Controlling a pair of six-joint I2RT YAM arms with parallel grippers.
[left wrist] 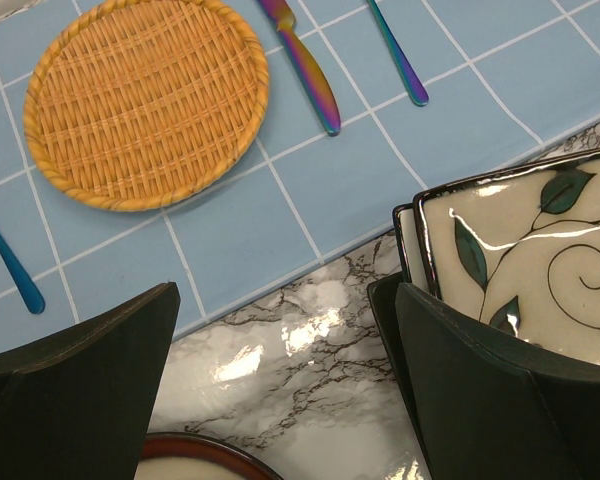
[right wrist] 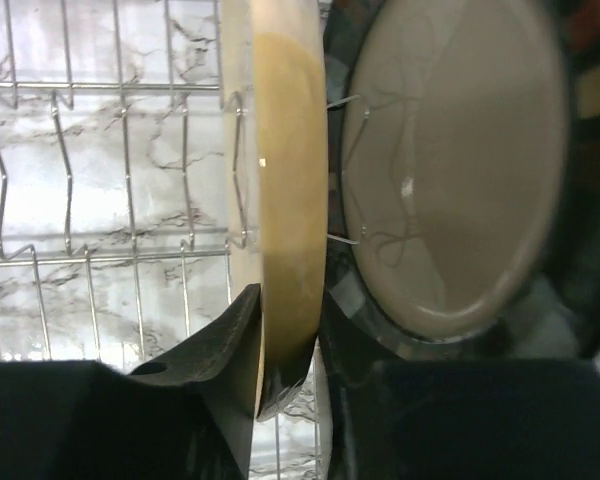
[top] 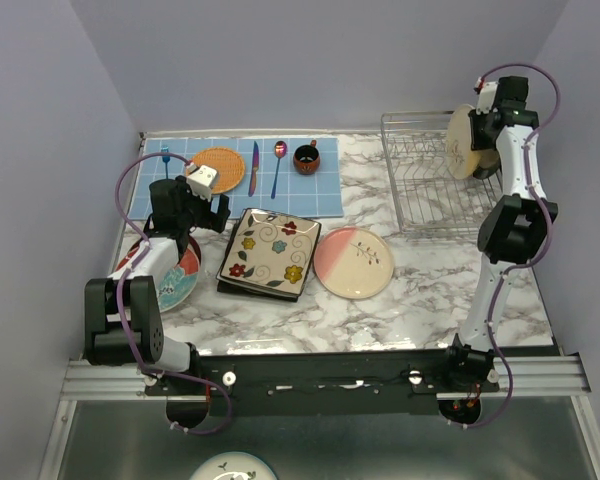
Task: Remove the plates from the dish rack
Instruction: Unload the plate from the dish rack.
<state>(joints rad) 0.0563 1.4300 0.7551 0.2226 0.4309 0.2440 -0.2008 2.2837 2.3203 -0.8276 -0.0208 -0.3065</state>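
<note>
Because the cream plate (right wrist: 290, 200) stands on edge at the right end of the dish rack (top: 420, 190), rim pinched by the 2 fingers of the right tool (right wrist: 285, 350), I judge the lift should follow its plane, while the left tool (left wrist: 285, 310) gapes wide and empty over the worktop (top: 430, 290), well apart, and no writing shows.

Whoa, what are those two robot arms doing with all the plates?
They are emptying the silver wire dish rack. The right claw is pinching the rim of a cream round plate that stands upright in the rack, with a dark-rimmed grey plate beside it. The left claw hangs open and empty over the marble table, next to a flowered square plate. A pink and cream round plate already lies on the table too.
</note>
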